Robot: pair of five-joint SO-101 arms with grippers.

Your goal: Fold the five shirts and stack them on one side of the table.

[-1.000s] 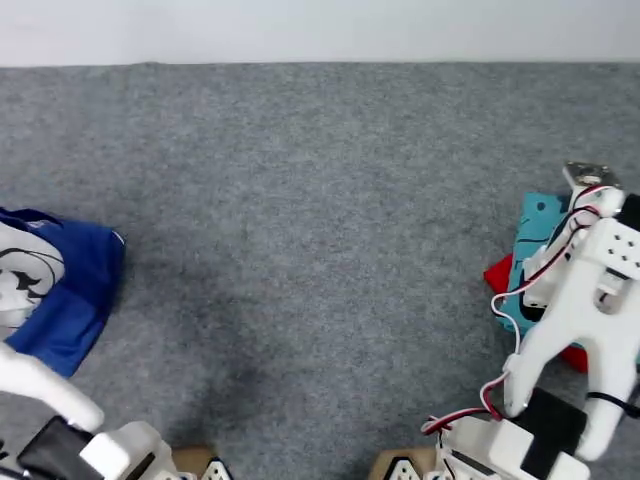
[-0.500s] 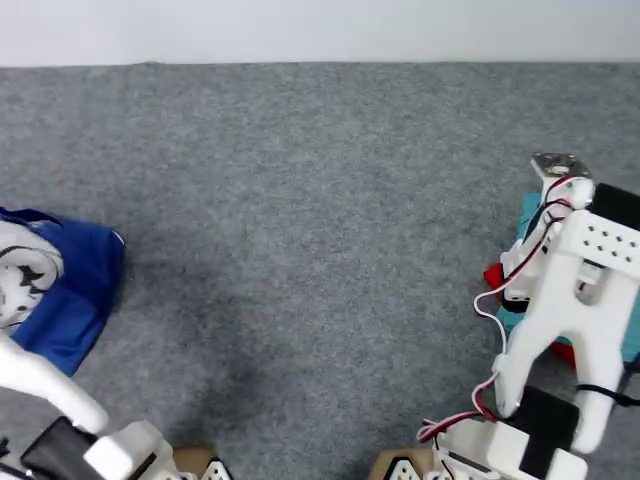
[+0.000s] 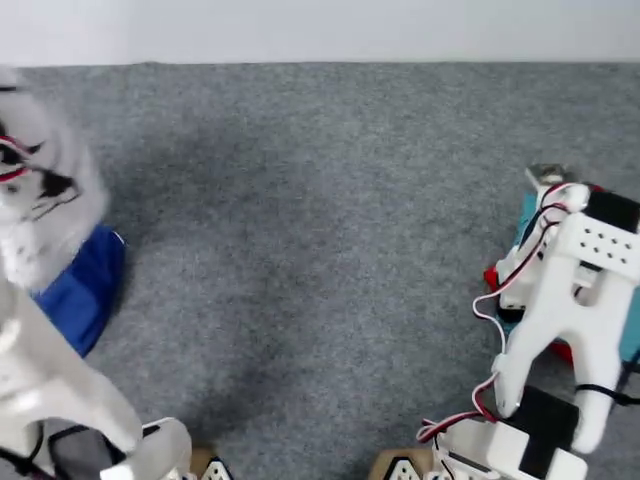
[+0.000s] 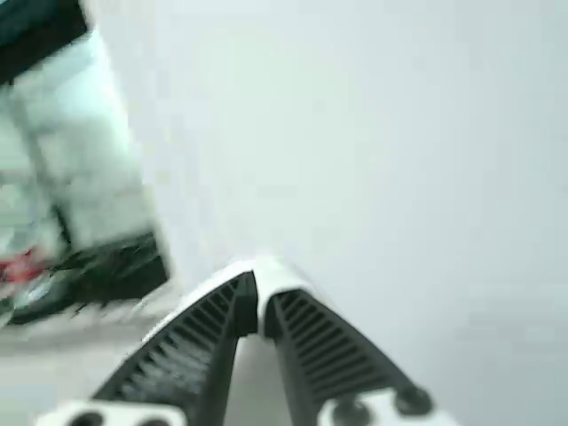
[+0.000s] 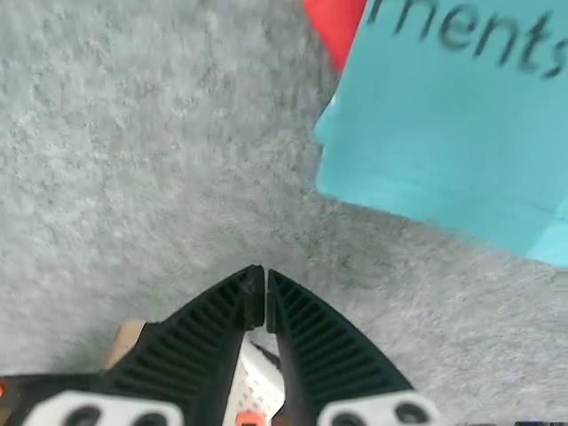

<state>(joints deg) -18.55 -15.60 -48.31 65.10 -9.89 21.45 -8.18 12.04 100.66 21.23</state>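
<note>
A blue shirt (image 3: 85, 290) lies crumpled at the table's left edge, partly hidden by my raised left arm (image 3: 40, 200). In the left wrist view my left gripper (image 4: 259, 288) is shut on a white shirt, pointing at a white wall. A folded teal shirt (image 3: 528, 215) lies on a red shirt (image 3: 497, 275) at the right edge, mostly covered by my right arm (image 3: 575, 290). In the right wrist view my right gripper (image 5: 264, 275) is shut on nothing, over grey carpet just beside the teal shirt (image 5: 444, 124) and the red shirt (image 5: 333, 27).
Grey carpet (image 3: 320, 230) covers the table, with wide bare room across the middle. A white wall (image 3: 320, 30) runs along the far edge. Both arm bases (image 3: 500, 450) stand at the near edge.
My left arm has swung up off the blue shirt and now stands high at the far left. My right arm has shifted slightly toward the middle over the teal shirt.
</note>
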